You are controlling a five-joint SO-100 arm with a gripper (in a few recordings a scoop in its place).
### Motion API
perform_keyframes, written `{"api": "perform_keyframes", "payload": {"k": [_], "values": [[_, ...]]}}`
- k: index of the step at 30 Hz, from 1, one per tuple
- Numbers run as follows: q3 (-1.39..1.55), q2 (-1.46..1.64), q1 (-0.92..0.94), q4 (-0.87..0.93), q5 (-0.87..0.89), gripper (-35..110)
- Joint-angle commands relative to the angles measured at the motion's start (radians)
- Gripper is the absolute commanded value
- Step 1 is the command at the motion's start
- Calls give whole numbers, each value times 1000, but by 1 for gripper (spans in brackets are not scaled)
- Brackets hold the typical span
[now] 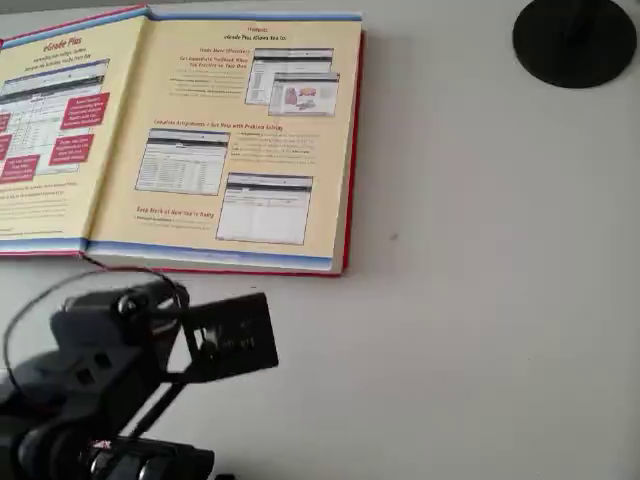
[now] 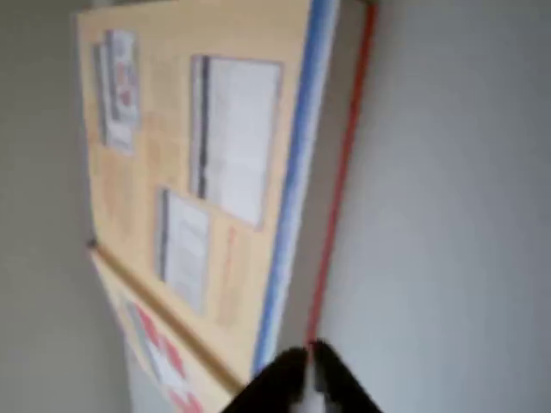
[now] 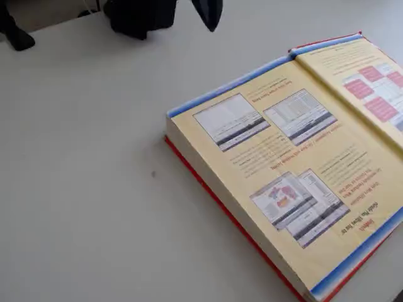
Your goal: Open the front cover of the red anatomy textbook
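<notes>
The plain off-white counter point(image 1: 480, 300) has a smooth matte surface, with a tiny dark speck point(image 1: 393, 237) in the overhead view. Directly on it lies the large thick red anatomy textbook point(image 1: 250, 140), open and flat, its pale yellow printed endpapers facing up. Its front cover point(image 1: 45, 140) is folded back to the left in the overhead view, inner side up with printed screenshots and red boxes, reaching past the picture's edge. At the upper right corner of that view a round flat black base point(image 1: 575, 40) rests on the counter, well apart from the book.
</notes>
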Motion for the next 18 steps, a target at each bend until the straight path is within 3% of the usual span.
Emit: {"api": "perform_keyframes", "payload": {"k": [1, 9, 18], "values": [[41, 81, 0, 12, -41, 0], [179, 213, -67, 58, -124, 0], [247, 216, -58, 55, -78, 0]]}}
